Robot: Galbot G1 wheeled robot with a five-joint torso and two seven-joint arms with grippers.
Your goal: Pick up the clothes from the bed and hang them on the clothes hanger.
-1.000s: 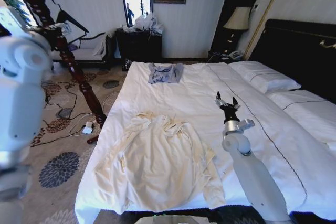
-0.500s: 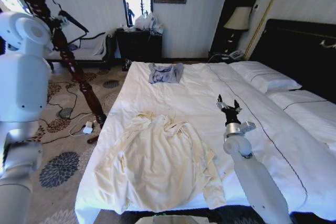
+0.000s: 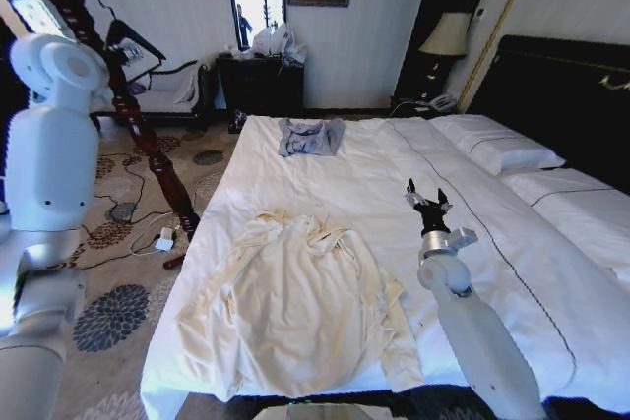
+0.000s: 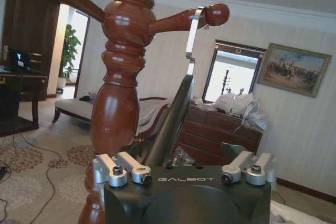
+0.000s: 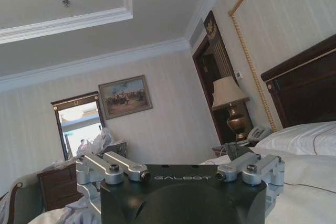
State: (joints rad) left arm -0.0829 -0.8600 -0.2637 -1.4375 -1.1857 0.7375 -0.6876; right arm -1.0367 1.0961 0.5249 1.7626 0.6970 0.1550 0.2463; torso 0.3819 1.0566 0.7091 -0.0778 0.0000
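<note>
**Right claw** (image 3: 425, 196): raised over the bed (image 3: 325, 169), prongs apart, holding nothing.

**Left claw** (image 4: 186, 174): up by the wooden pole (image 4: 118, 93). The wrist view shows its body and finger mounts, not the tips; whether it is apart or together cannot be told. Left arm (image 3: 49, 174) is lifted at the bed's side, well apart from the right claw.

**Clothes** (image 3: 290, 302): cream garment, spread and rumpled on the sheet, to the left of the right claw and nearer the robot than it, not touching it. Untouched, as it lies.

**Clothes hanger** (image 4: 170, 121): black, directly ahead of the left claw and close to it, its silver hook (image 4: 193, 32) over a peg of the pole.

**Blue-grey garment** (image 3: 311, 137): beyond the right claw, toward the far bed edge.

**Risks (judged):**
- The thin, folded fabric may yield one layer or a sleeve to a pinch, so the garment trails or slips.
- The left claw, so near the pole, could knock the hanger off its peg.
- The other garment could be taken by mistake.

**View differences:** The head view gives both garments and the right claw's spread prongs. The left wrist view gives the hook's seat on the peg. The right wrist view faces the lamp (image 5: 229, 98) and headboard (image 5: 304, 87), not the sheet below.
</note>
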